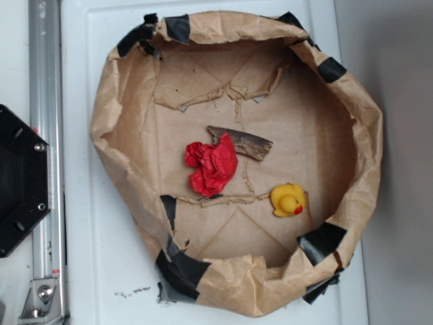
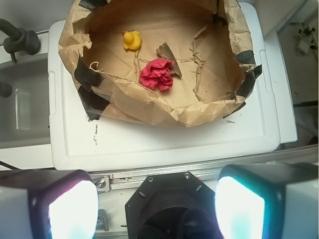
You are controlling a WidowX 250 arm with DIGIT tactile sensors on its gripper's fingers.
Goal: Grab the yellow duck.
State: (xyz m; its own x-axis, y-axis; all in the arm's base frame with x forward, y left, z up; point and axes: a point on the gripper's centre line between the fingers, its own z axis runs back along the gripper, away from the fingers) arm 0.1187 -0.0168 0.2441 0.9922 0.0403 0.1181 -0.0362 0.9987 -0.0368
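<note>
I am watching the yellow duck (image 1: pixel 289 200) (image 2: pixel 131 40) sitting inside the brown paper basin (image 1: pixel 352 115) (image 2: pixel 199 112), apart from the red paper wad (image 1: pixel 213 164) (image 2: pixel 157 74) and bark piece (image 1: pixel 242 143) (image 2: pixel 168 56). My gripper (image 2: pixel 157 206) is hanging over the base outside the basin, its fingers (image 2: pixel 70 209) spread wide and holding nothing.

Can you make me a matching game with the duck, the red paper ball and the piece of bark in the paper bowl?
Things:
1. yellow duck
2. red paper wad
3. brown bark piece
4. black tape

Descriptions:
A. crumpled, mid-floor of the paper bowl
B. stuck on the bowl's rim
C. has a red-orange beak
D. long, rough, touching the red thing

Pairs: 1-C, 2-A, 3-D, 4-B
</note>
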